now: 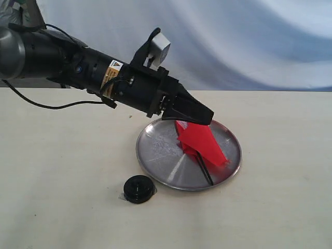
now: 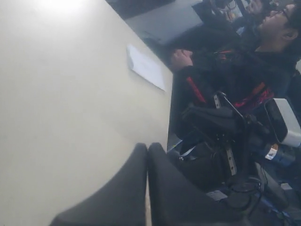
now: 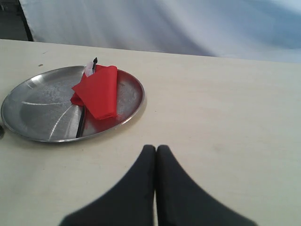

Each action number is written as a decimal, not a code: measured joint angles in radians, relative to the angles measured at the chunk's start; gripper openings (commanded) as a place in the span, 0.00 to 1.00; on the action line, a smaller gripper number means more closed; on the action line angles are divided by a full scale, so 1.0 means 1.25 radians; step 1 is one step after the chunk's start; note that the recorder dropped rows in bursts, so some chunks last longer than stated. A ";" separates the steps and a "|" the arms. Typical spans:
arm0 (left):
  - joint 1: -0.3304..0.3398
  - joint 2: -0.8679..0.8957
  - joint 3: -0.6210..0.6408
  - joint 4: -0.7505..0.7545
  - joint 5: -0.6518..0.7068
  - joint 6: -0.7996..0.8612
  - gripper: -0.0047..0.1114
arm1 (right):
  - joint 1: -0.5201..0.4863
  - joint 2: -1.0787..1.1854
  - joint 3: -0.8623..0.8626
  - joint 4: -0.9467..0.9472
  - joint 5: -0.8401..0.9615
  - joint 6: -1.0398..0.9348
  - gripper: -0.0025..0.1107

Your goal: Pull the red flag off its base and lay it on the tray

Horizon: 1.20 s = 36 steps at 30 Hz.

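Now red flag [image 1: 203,143] on tray [image 1: 155,151], near left end effector [image 1: 209,120].

A cream worktop [image 1: 290,207] runs back to a pale blue-white draped cloth [image 1: 249,41] hung behind its far edge. In the left wrist view light glares bright on the worktop. There a white paper sheet [image 2: 146,68] lies near one edge, and beyond that edge sits a person [image 2: 235,70] in dark clothes and glasses.
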 measured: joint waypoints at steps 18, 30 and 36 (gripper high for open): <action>0.000 -0.323 0.367 0.001 0.163 0.342 0.04 | 0.000 0.000 0.000 0.000 0.000 0.000 0.02; 0.000 -0.628 0.784 -0.519 0.320 0.839 0.04 | 0.000 0.000 0.000 0.000 0.000 0.000 0.02; 0.000 -0.797 0.994 -0.683 0.224 0.952 0.04 | 0.000 0.000 0.000 0.000 0.000 0.000 0.02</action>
